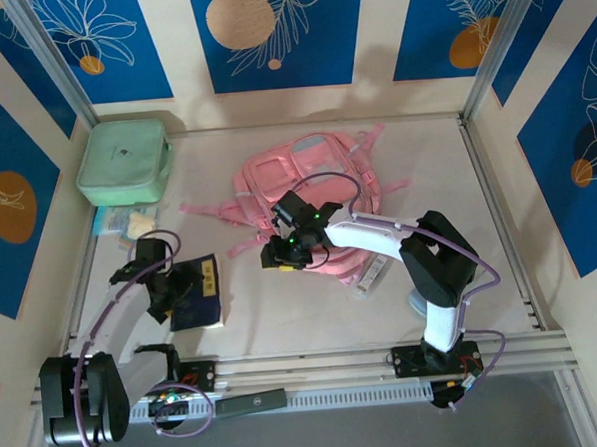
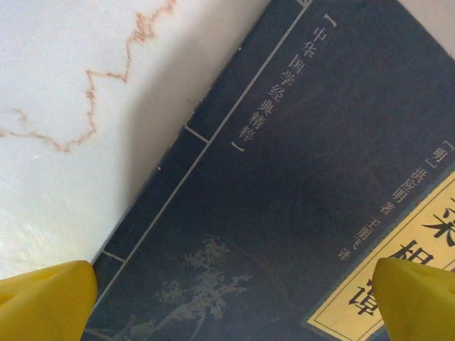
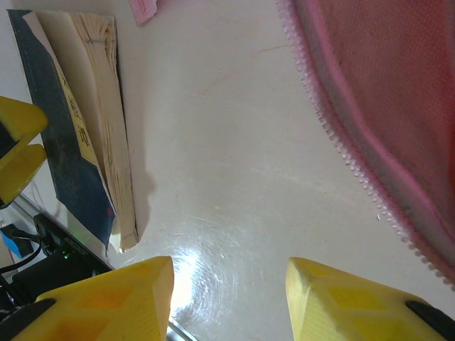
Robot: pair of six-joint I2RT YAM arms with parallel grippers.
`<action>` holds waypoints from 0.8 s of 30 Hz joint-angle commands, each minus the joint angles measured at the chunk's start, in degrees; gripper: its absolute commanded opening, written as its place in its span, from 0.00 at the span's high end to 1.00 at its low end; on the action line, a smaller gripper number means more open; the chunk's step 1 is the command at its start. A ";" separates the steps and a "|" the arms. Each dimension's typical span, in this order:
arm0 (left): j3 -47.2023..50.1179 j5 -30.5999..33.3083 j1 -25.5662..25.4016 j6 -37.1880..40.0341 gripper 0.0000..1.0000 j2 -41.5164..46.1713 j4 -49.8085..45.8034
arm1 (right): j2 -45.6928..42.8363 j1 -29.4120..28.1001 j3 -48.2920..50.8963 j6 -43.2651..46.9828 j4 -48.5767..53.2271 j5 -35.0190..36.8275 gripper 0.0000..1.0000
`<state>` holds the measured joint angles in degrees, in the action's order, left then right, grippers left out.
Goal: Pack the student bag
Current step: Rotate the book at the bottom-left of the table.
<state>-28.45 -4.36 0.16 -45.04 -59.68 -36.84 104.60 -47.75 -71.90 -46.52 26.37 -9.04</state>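
Note:
The pink student bag (image 1: pixel 306 183) lies flat at the middle back of the table; its zipped edge (image 3: pixel 398 106) fills the right of the right wrist view. A dark blue book (image 1: pixel 197 292) with a yellow title label lies at the left front; its cover (image 2: pixel 284 199) sits close under the left wrist camera. My left gripper (image 1: pixel 172 288) stands open over the book, yellow fingertips (image 2: pixel 43 302) spread to either side of the cover. My right gripper (image 1: pixel 280 252) hovers open just left of the bag's front edge, bare table between its fingers (image 3: pixel 341 302). The book (image 3: pixel 78 135) also lies at the left of the right wrist view.
A mint-green square zipped case (image 1: pixel 123 161) sits at the back left, with small flat items (image 1: pixel 126 222) in front of it. A slim boxed item (image 1: pixel 373 273) lies by the right arm. Walls and a metal rail (image 1: pixel 316 363) bound the table.

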 commanded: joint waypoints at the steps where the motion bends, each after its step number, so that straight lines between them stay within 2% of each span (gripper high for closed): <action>1: 2.89 -6.19 -0.13 -0.40 0.01 0.88 3.69 | -0.76 0.63 0.61 0.81 1.63 -0.42 0.55; 5: 6.26 -9.40 -3.81 -6.90 0.01 3.70 7.34 | -1.35 1.20 0.70 1.47 1.75 0.11 0.55; 10: 5.84 -3.87 -18.32 -18.31 0.00 6.07 8.91 | 0.05 1.28 -1.18 1.18 2.35 -0.74 0.55; 12: 4.75 -1.78 -20.82 -19.82 0.00 6.40 7.14 | 1.41 0.73 -2.64 0.93 2.97 -1.42 0.55; 15: 3.37 4.98 -21.26 -18.20 0.00 8.28 1.09 | 4.26 -1.28 -6.62 1.04 5.19 -1.70 0.53; 18: 3.20 7.77 -20.67 -15.86 0.03 8.43 -1.19 | 7.46 -3.79 -10.39 1.78 6.74 -0.86 0.50; 24: 4.19 7.17 -20.47 -15.42 0.09 7.70 -0.86 | 12.67 -6.75 -16.50 2.72 8.10 -0.66 0.49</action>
<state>-24.32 0.97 -20.58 -61.06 -52.07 -35.62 115.68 -53.36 -85.67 -45.21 31.20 -9.43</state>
